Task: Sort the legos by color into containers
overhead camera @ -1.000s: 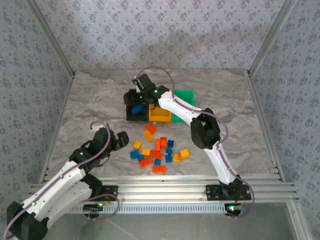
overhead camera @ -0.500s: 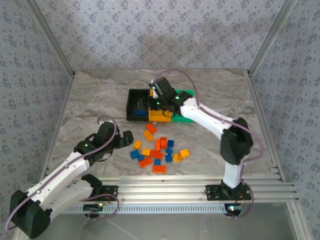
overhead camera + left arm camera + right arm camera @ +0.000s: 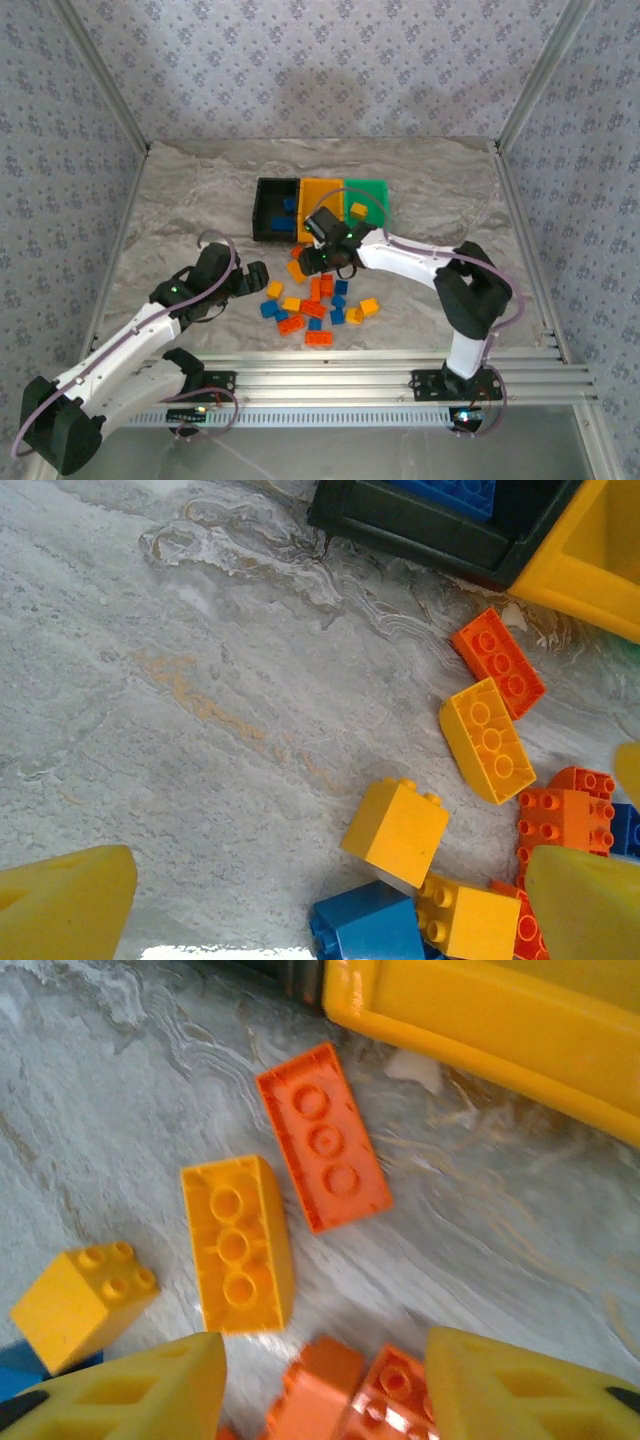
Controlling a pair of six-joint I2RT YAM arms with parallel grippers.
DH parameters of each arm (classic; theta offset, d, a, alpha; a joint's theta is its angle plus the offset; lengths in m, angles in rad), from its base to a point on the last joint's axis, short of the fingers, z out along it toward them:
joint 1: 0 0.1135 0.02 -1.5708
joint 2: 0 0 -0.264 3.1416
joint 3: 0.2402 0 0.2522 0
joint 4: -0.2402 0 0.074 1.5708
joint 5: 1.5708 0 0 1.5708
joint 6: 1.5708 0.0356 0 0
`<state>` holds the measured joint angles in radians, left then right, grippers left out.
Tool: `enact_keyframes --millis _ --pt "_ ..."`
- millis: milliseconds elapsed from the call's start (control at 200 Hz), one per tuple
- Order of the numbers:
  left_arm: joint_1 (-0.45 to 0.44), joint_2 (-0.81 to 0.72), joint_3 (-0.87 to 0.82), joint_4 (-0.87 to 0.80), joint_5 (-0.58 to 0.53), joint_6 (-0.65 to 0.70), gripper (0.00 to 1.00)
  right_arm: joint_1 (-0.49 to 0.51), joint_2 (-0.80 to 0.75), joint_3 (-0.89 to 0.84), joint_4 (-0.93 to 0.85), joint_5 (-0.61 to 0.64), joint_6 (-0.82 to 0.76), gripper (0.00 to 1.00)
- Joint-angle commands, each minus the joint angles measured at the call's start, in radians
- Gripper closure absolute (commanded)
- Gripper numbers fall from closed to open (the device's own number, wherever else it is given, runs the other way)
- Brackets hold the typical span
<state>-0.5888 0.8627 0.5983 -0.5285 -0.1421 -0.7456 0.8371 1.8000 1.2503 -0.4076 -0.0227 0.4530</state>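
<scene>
My right pincer [image 3: 325, 1395] hangs spread and empty over two orange legos [image 3: 385, 1392] on the bench [image 3: 500, 1220], just before the yellow bin [image 3: 470, 1010]. If I squeeze now, I might grab both, or one could slip and fall. My left pincer [image 3: 325, 905] is spread wide too.

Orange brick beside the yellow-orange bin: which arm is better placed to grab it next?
Right. The right gripper hovers open just short of the orange brick; the left gripper sits farther off, by a yellow brick.
</scene>
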Motion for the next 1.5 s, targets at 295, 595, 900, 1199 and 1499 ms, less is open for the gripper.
enact_keyframes --millis 295,595,900,1199,1499 --pt "0.033 -0.074 -0.041 -0.029 -0.004 -0.002 0.01 0.043 0.146 0.119 -0.005 -0.033 0.010 0.46" --pt "0.047 -0.080 -0.052 -0.027 0.004 -0.008 0.01 0.085 0.176 0.133 -0.089 0.016 0.021 0.47" --pt "0.056 -0.091 -0.061 -0.029 0.004 -0.015 0.01 0.106 0.238 0.201 -0.146 0.080 0.021 0.48" --pt "0.058 -0.093 -0.063 -0.031 0.007 -0.017 0.01 0.110 0.307 0.278 -0.189 0.106 0.026 0.53" --pt "0.057 -0.096 -0.054 -0.033 0.020 -0.014 0.00 0.116 0.267 0.264 -0.171 0.084 0.027 0.65"
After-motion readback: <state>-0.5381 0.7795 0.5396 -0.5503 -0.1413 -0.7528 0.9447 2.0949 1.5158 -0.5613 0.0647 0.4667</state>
